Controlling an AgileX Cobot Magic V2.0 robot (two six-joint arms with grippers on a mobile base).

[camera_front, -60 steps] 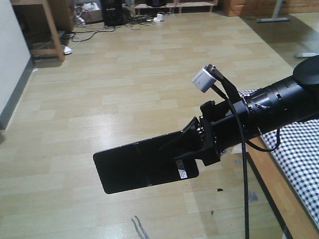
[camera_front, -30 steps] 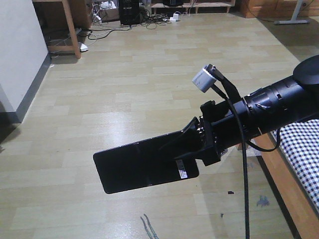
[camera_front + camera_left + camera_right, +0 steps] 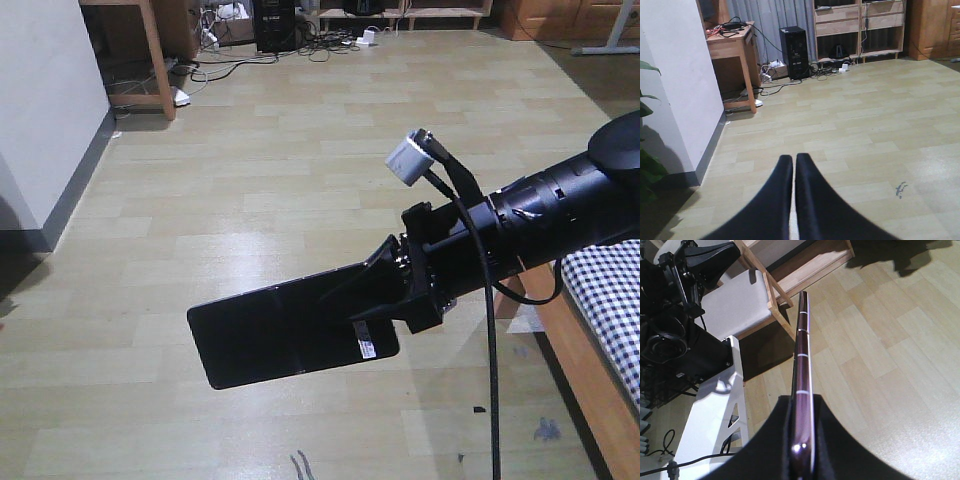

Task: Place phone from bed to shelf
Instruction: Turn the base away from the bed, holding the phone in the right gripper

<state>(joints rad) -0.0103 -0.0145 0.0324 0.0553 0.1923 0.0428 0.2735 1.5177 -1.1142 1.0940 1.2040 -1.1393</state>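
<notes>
The black glossy phone (image 3: 285, 335) is held flat in the air over the floor, its white barcode sticker near my right gripper (image 3: 395, 315), which is shut on its right end. In the right wrist view the phone (image 3: 802, 385) shows edge-on, pinkish and metallic, clamped between the two black fingers (image 3: 832, 440). A corner of the bed (image 3: 605, 310), with checked sheet and wooden frame, sits at the right. My left gripper (image 3: 793, 167) is shut with nothing in it, pointing over bare floor. A light wooden shelf (image 3: 860, 25) stands against the far wall.
A white wall corner (image 3: 45, 110) juts in at the left. A wooden desk (image 3: 735, 55), a black computer tower (image 3: 795, 50) and tangled cables (image 3: 790, 80) lie beyond it. The robot's white base frame (image 3: 715, 410) sits under the right arm. A plant (image 3: 647, 165) is at the left edge.
The whole scene has slid rightward and the bed has moved towards the right edge; more of the white wall shows at left. The right gripper and phone keep the same pose.
</notes>
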